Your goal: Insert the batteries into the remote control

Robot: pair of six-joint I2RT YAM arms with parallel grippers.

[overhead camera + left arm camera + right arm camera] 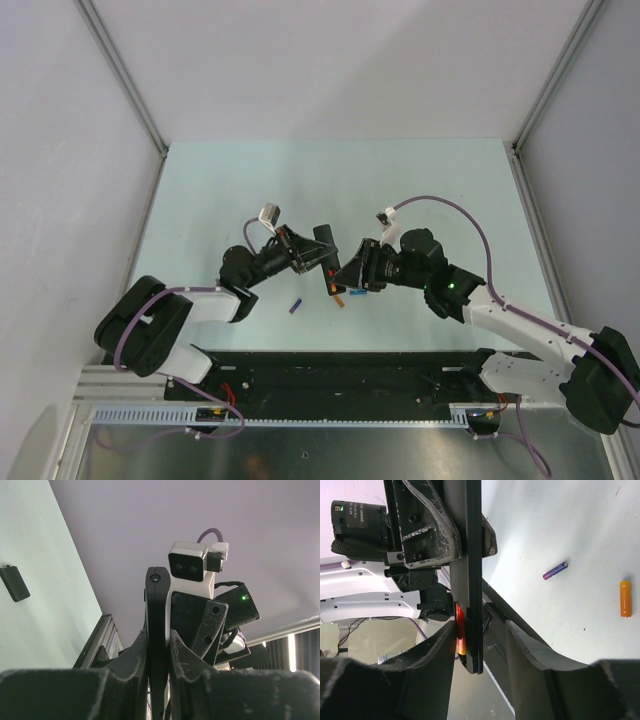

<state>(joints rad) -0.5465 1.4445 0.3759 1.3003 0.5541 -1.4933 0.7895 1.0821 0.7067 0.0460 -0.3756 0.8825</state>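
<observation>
My left gripper (157,641) is shut on the remote control (157,610), a slim black bar held edge-on above the table; it also shows in the top view (328,262). In the right wrist view the remote control (469,565) hangs down between my right gripper's (480,630) open fingers. One orange-red battery (460,632) sits in the recess on its left face, touching my right gripper's left finger (437,650). The right finger stands apart from the bar. The second orange battery (625,598) lies on the table, below the grippers in the top view (340,298).
A small purple-blue cylinder (555,570) lies on the table near the loose battery, also in the top view (295,305). A flat black cover piece (15,582) lies on the table. Both arms meet at mid-table (250,190); a black rail (350,375) runs along the near edge.
</observation>
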